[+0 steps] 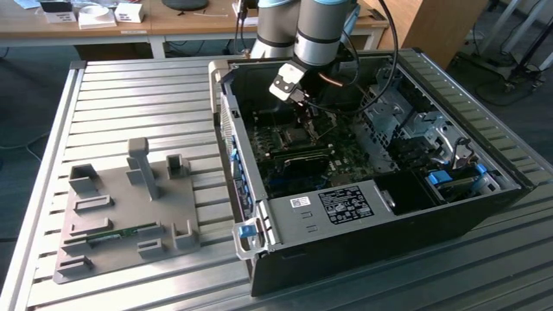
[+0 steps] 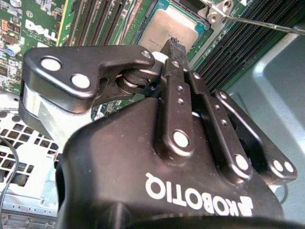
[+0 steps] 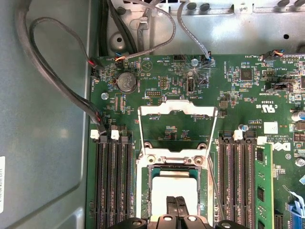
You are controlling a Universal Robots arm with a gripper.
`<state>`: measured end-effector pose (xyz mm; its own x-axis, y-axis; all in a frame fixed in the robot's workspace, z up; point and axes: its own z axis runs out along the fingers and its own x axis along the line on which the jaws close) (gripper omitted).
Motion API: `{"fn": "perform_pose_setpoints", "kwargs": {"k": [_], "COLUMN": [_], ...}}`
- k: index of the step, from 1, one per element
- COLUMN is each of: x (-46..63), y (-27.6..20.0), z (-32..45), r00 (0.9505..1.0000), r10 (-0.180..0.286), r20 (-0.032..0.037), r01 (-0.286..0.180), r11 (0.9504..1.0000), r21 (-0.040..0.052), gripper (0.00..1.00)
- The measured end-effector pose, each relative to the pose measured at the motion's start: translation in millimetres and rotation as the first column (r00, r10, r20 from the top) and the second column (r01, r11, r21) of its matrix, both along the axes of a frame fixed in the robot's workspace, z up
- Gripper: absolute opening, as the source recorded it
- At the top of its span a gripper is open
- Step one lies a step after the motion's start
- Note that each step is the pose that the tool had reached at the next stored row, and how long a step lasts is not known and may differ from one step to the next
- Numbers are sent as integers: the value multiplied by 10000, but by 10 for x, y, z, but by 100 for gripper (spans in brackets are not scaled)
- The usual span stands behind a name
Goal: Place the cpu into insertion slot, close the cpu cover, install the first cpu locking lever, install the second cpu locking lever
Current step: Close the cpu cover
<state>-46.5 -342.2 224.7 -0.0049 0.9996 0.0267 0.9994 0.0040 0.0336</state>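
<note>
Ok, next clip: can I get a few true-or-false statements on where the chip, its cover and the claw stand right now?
1. The chip lies in the socket. True.
2. The metal cover is shut over the chip. False: it is swung open, away from the socket, and the chip's top is bare.
3. The claw hangs over the chip with its fingertips together. True.
4. The grey holder sits inside the computer case. False: it lies on the slatted table, at the exterior view's left of the case.
</note>
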Motion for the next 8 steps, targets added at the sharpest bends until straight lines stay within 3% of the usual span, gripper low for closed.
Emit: {"fn": "perform_pose_setpoints", "kwargs": {"k": [8], "x": [0], "y": [0], "z": [17], "r00": [10000], "r10": [0], "r20": [0], "r01": [0], "r11": [10000], "r21": [-1], "gripper": [11]}}
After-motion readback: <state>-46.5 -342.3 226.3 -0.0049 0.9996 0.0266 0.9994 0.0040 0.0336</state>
